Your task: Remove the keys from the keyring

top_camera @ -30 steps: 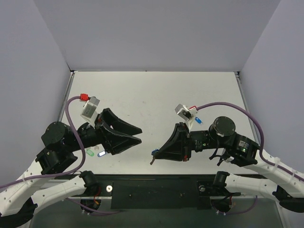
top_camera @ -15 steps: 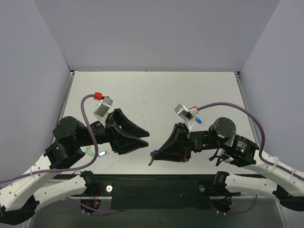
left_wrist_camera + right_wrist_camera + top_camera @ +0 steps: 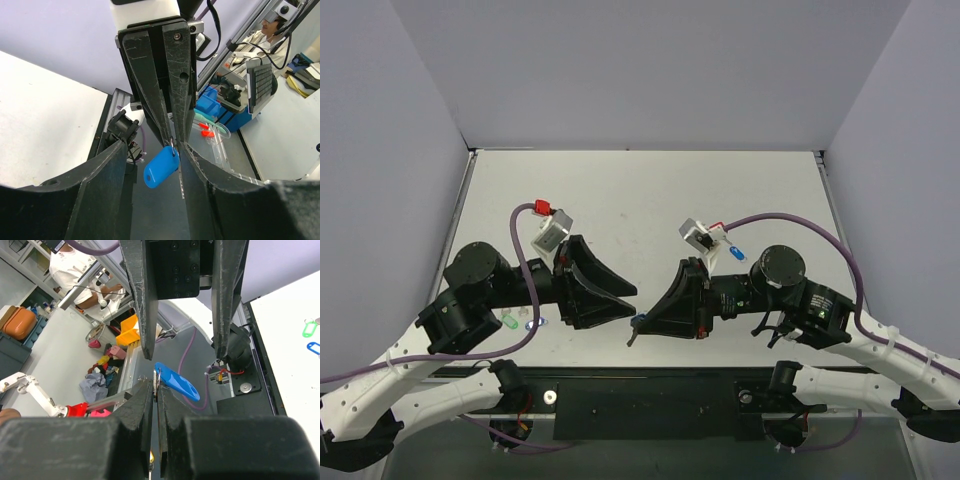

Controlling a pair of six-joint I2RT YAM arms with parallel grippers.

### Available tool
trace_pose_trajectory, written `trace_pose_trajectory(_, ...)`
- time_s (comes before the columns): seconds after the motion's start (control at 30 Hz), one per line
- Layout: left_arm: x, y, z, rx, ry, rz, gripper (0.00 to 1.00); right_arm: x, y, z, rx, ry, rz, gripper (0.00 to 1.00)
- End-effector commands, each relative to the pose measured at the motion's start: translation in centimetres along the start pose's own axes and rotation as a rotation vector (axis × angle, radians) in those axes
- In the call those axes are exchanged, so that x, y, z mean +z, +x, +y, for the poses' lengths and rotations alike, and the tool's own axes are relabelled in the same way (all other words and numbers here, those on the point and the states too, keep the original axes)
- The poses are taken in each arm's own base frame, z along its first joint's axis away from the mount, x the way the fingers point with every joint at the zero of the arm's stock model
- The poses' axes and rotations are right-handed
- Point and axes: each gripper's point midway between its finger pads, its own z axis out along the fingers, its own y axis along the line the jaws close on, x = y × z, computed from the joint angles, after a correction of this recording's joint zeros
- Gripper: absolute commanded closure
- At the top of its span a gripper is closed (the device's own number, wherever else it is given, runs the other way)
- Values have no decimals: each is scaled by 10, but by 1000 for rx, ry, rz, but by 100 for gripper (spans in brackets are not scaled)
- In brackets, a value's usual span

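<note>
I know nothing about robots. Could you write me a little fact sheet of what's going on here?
Right gripper: shut on the keyring
Hanging key: bright blue, dangles from the keyring just below the shut fingertips
Left gripper: open, one finger on each side of the hanging key, not closed on it
Loose keys: green key and small blue key lie side by side on the table, left; far blue key lies right of middle

I count one blue key (image 3: 161, 169) at the right jaws' tips, one green key (image 3: 507, 322) and a second blue key (image 3: 531, 323) behind the left jaws. With the far blue one at right, that makes four. One keyring (image 3: 172, 145).
</note>
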Motion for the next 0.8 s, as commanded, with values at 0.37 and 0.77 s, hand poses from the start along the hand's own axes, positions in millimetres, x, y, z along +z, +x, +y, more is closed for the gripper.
trace_pose_trajectory(0.37, 2, -1, -19, 19, 71, 34, 52, 2, -10, 6, -37, -10, -34, 100)
trace_pose_trajectory(0.77, 5, -6, -23, 24, 75, 41, 62, 6, -5, 2, -28, 1, -12, 100)
